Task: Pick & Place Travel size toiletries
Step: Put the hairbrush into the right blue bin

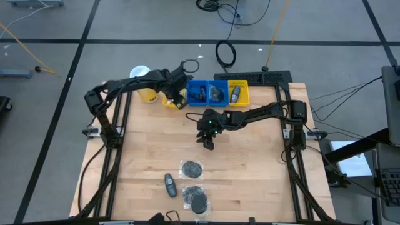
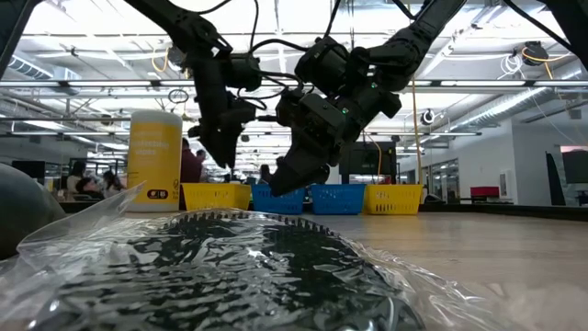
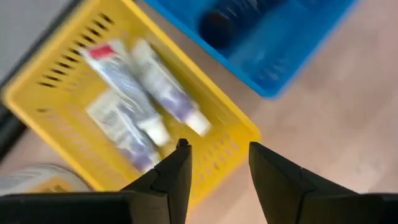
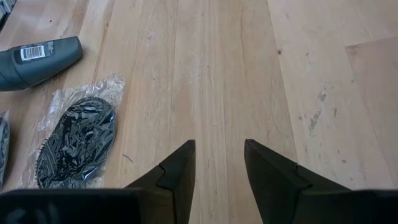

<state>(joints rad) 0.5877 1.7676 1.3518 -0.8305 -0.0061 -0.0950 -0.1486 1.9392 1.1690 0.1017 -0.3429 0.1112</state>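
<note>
My left gripper hovers open and empty above the far-left yellow bin; three white tubes lie inside it. My right gripper hangs open and empty over the bare middle of the table, pointing down toward the near side. Nearer than it lie a black puff in clear wrap, a dark grey bottle flat on its side, and a second wrapped puff by the near edge.
A row of bins stands along the far edge: two blue ones and a yellow one, each holding dark items. The tall yellow canister stands left of the bins. Bare wood lies around my right gripper.
</note>
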